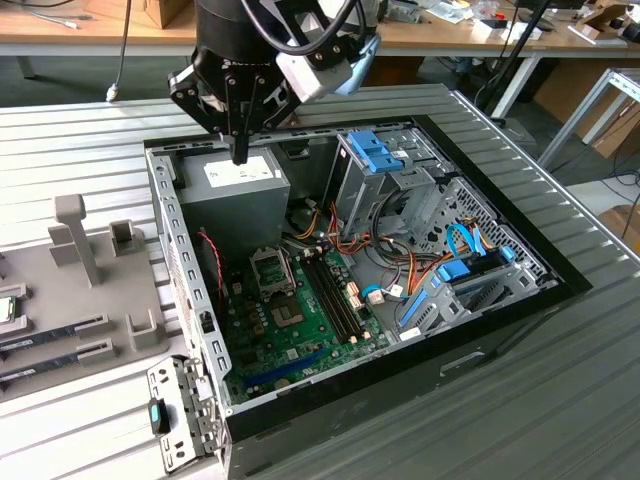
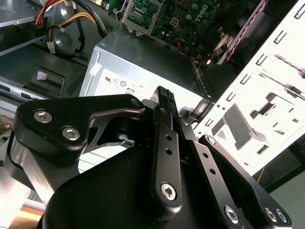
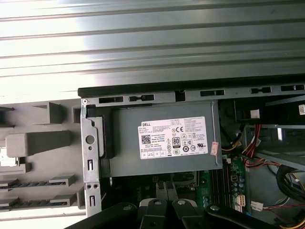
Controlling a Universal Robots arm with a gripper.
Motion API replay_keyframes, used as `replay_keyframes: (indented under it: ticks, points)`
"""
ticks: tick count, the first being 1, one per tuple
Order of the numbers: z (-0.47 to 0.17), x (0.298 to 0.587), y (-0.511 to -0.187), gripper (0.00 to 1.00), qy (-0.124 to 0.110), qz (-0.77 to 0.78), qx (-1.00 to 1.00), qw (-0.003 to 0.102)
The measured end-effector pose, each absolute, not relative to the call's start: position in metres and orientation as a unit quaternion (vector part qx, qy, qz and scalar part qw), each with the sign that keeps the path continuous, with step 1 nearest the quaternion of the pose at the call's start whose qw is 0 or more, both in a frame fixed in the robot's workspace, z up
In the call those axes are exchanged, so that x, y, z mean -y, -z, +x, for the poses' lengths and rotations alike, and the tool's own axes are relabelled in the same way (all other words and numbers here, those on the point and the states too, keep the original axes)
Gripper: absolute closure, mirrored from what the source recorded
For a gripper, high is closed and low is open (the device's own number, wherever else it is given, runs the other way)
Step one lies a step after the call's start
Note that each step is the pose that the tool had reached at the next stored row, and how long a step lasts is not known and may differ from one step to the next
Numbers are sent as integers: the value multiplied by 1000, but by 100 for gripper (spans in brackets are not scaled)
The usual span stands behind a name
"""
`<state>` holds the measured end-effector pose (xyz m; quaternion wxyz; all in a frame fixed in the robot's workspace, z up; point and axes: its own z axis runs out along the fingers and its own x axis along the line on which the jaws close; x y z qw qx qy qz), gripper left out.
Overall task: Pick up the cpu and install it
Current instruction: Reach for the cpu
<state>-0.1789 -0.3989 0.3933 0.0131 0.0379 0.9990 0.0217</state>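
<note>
The cpu, a small silver-grey square with a green rim, lies on the grey fixture tray and is cut off by the exterior view's left edge. My gripper hangs over the open computer case, fingers pointing down, shut with nothing between them, just above the grey power supply. In the second wrist view the black fingers sit together over that power supply. The motherboard's CPU socket lies below the power supply in the exterior view, with nothing in its frame.
Long memory sticks lie in slots on the tray. Inside the case are the green motherboard, bundled cables, and drive cages with blue clips. The case's metal side wall separates it from the tray.
</note>
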Motion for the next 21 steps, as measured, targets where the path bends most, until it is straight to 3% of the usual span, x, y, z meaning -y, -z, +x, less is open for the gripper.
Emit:
replay_keyframes:
  ticks: [21]
  points:
    - [-187,399,-393,89,-22,38,-999,13]
